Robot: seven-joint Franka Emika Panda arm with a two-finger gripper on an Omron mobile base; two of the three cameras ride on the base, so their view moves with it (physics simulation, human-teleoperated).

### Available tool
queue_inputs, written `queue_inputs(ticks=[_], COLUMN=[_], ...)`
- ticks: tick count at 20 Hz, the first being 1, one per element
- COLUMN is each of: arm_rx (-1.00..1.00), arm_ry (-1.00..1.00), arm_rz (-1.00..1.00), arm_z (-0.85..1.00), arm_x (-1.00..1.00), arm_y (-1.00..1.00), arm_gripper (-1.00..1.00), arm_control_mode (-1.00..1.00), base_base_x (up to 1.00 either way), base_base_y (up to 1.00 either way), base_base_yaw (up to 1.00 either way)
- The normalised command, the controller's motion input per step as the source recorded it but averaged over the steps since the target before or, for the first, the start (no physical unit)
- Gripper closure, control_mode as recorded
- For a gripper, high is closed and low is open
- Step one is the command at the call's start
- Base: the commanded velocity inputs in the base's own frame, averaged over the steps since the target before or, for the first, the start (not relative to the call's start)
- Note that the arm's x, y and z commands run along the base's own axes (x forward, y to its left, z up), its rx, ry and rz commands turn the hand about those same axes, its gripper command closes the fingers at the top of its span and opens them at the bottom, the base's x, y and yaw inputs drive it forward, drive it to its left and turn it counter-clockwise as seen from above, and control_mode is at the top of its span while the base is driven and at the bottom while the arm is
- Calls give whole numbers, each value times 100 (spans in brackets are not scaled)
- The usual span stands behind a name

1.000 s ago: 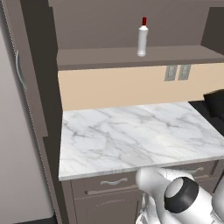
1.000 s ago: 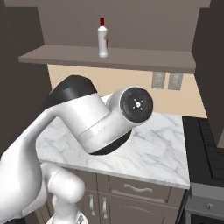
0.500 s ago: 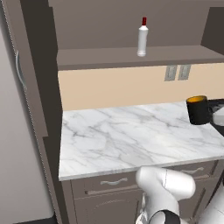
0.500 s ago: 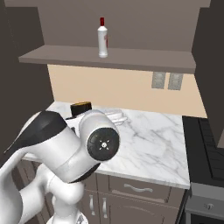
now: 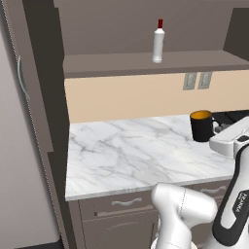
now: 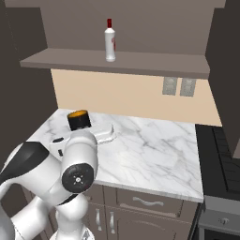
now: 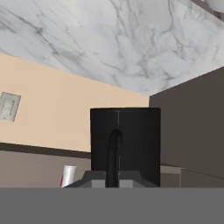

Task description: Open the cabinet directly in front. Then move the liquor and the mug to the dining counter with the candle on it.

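Above the marble worktop (image 5: 131, 151) we saw the black mug (image 5: 201, 126) carried upright, its orange-yellow inside showing at the rim, over the right part of the stone in the left base view and over the left part (image 6: 78, 120) in the right base view. Our gripper (image 7: 112, 180) had its fingers drawn in close on the mug's side handle, which ran as a dark vertical loop down the middle of the mug (image 7: 125, 144) in the hand view; the finger tips themselves showed on either side of the handle there. We could not tell from the pictures whether the mug's base touched the worktop or hung just over it.

Higher up, the liquor (image 5: 158, 42), a white bottle with a red cap, stood upright on the shelf of the cabinet (image 5: 146, 62), well apart from the mug; the right base view showed it (image 6: 109, 41) near the middle of that same shelf. In the hand view a small piece of the white bottle (image 7: 68, 176) showed to the left of the mug.

Between shelf and worktop ran a beige backsplash (image 5: 126, 97) with two grey wall outlets (image 6: 179, 86). Below the worktop we saw drawer fronts with silver handles (image 5: 125, 203).
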Motion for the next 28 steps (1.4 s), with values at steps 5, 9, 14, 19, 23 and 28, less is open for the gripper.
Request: queue_inputs(ticks=[5, 9, 14, 19, 23, 28], arm_rx=[6, 0, 0, 0, 0, 0], arm_ry=[0, 0, 0, 0, 0, 0], arm_rz=[0, 0, 0, 0, 0, 0], arm_z=[0, 0, 0, 0, 0, 0], arm_x=[0, 0, 0, 0, 0, 0], arm_y=[-1, 0, 0, 0, 0, 0], arm_gripper=[100, 100, 100, 100, 100, 100], arm_control_mode=[-100, -100, -100, -100, -100, -100], base_base_x=[0, 0, 0, 0, 0, 0], base_base_y=[0, 0, 0, 0, 0, 0], base_base_yaw=[0, 0, 0, 0, 0, 0])
